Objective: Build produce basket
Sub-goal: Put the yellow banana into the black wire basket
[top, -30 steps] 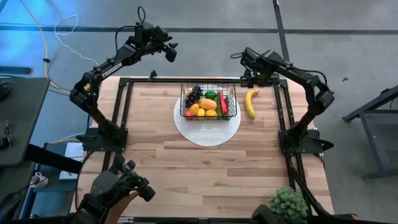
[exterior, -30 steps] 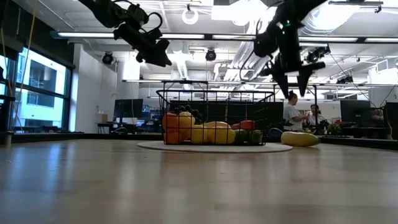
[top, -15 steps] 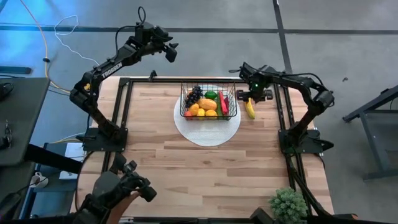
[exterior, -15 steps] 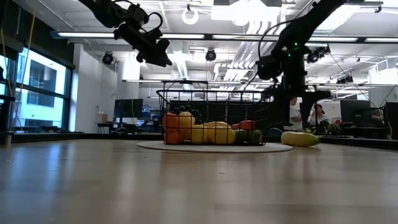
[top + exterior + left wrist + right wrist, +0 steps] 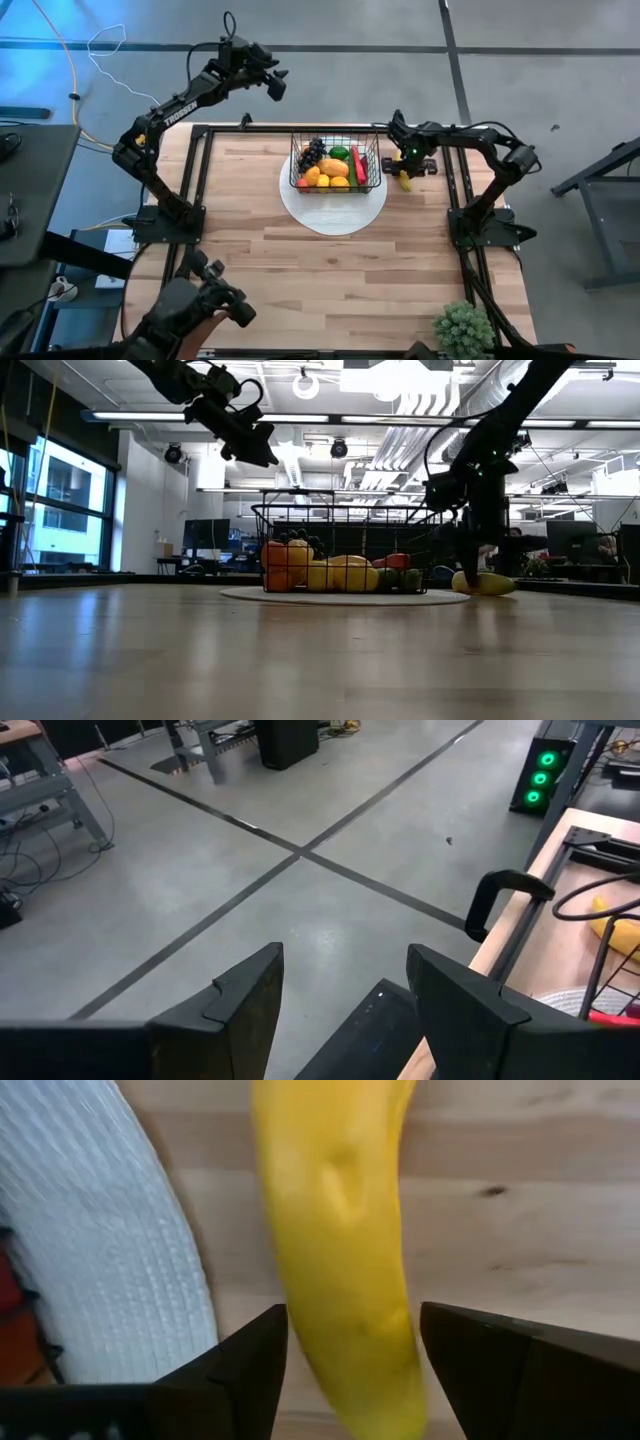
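The basket (image 5: pixel 336 163) stands on a round white plate (image 5: pixel 333 212) on the wooden table (image 5: pixel 300 270), and every place below is given from this basket. It holds the loaded produce: dark grapes (image 5: pixel 311 153), a green pepper (image 5: pixel 340 153), an orange mango (image 5: pixel 334 168), a red pepper (image 5: pixel 359 165) and lemons (image 5: pixel 339 182). In the low view the fruit lies heaped below the rim of the basket (image 5: pixel 346 548).

The banana (image 5: pixel 404 182) lies on the bare table just beside the basket, off the plate's edge on the side of the right arm. The right gripper (image 5: pixel 405 166) is low over the banana. In the right wrist view its two fingers (image 5: pixel 520 1380) stand wide apart with the banana (image 5: pixel 340 1240) between them; whether they touch it cannot be told. The plate's rim (image 5: pixel 110 1250) shows close beside the fruit there. In the low view the right gripper (image 5: pixel 478 565) reaches down to the banana (image 5: pixel 490 583).

The left gripper (image 5: pixel 272 80) hangs raised beyond the basket, past the table's far edge. Its jaws are parted and hold nothing, as the left wrist view shows over the grey floor (image 5: pixel 250 870).

A spiky green potted plant (image 5: pixel 463 326) sits well apart from the basket, at the table's near corner.
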`<state>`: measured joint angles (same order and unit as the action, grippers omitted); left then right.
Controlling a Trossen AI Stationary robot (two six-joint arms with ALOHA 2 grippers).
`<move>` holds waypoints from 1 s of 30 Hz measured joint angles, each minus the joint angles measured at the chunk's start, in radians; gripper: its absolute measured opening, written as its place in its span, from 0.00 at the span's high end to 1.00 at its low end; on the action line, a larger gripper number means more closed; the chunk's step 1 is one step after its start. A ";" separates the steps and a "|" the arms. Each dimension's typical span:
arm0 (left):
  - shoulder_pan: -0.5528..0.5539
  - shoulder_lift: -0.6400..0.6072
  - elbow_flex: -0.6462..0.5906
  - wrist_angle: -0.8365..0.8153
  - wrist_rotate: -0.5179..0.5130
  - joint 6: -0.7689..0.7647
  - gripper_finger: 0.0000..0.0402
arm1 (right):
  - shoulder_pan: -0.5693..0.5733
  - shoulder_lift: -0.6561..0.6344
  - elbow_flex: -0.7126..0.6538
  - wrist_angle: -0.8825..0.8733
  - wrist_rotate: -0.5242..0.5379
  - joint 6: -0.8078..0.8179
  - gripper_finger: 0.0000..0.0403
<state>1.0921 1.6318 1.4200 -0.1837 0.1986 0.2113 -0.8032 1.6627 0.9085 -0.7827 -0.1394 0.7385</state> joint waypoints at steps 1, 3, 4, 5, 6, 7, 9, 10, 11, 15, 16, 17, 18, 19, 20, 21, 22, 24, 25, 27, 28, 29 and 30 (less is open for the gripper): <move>-0.003 0.000 0.000 0.000 0.000 -0.002 0.50 | 0.000 0.000 -0.013 0.015 -0.013 0.005 0.50; -0.010 0.000 0.000 -0.002 0.000 -0.002 0.50 | 0.000 0.000 -0.032 0.034 -0.026 0.006 0.54; -0.015 0.000 0.000 -0.004 0.000 -0.005 0.50 | 0.000 -0.002 -0.038 0.039 -0.026 0.009 0.57; -0.018 0.000 0.000 -0.005 0.000 -0.016 0.50 | -0.001 -0.002 -0.039 0.038 -0.027 0.016 0.61; -0.021 0.000 0.000 -0.007 0.000 -0.029 0.50 | -0.001 -0.003 -0.038 0.036 -0.028 0.016 0.65; -0.025 0.000 0.000 -0.007 0.001 -0.042 0.50 | 0.000 -0.003 -0.037 0.035 -0.026 0.012 0.69; -0.033 0.000 0.000 -0.007 0.001 -0.062 0.50 | 0.000 -0.005 -0.037 0.034 -0.026 0.005 0.76; -0.037 0.000 0.000 -0.007 0.001 -0.072 0.50 | 0.000 -0.007 -0.037 0.032 -0.025 0.004 0.79; -0.042 0.000 0.000 -0.007 0.001 -0.079 0.50 | 0.000 -0.011 -0.038 0.032 -0.022 0.003 0.79; -0.057 -0.011 0.000 -0.011 0.001 -0.113 0.50 | 0.001 -0.064 -0.041 0.033 -0.020 -0.004 0.79; -0.063 -0.016 0.000 -0.010 0.001 -0.123 0.50 | 0.000 -0.084 -0.041 0.033 -0.015 -0.003 0.79; -0.068 -0.020 0.000 -0.011 0.001 -0.129 0.50 | 0.000 -0.103 -0.041 0.032 -0.007 -0.002 0.79; -0.072 -0.025 0.000 -0.013 0.002 -0.130 0.50 | 0.001 -0.124 -0.041 0.030 0.000 0.002 0.79; -0.076 -0.030 0.000 -0.016 0.002 -0.130 0.50 | 0.001 -0.149 -0.041 0.031 0.006 0.005 0.79; -0.083 -0.036 0.000 -0.016 0.002 -0.130 0.50 | 0.001 -0.173 -0.041 0.031 0.008 0.011 0.79; -0.091 -0.042 0.000 -0.016 0.002 -0.134 0.50 | 0.001 -0.197 -0.041 0.031 0.008 0.013 0.79; -0.097 -0.046 0.000 -0.015 0.002 -0.144 0.50 | 0.001 -0.221 -0.041 0.031 0.011 0.013 0.79; -0.109 -0.052 0.000 -0.014 0.002 -0.179 0.50 | 0.001 -0.270 -0.041 0.032 0.011 0.013 0.79; -0.115 -0.054 0.000 -0.014 0.001 -0.196 0.50 | 0.001 -0.295 -0.041 0.031 0.011 0.013 0.79; -0.132 -0.054 0.000 -0.014 0.000 -0.225 0.50 | 0.001 -0.344 -0.041 0.032 0.011 0.013 0.79; -0.141 -0.054 0.000 -0.015 0.000 -0.239 0.50 | 0.001 -0.368 -0.041 0.032 0.013 0.013 0.79; -0.150 -0.054 0.000 -0.017 0.001 -0.252 0.50 | 0.001 -0.392 -0.041 0.034 0.016 0.013 0.79; -0.160 -0.054 0.000 -0.020 0.001 -0.263 0.50 | 0.001 -0.415 -0.041 0.038 0.016 0.013 0.79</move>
<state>0.9321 1.5776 1.4200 -0.2041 0.1995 -0.0513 -0.8024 1.2478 0.8677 -0.7447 -0.1234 0.7513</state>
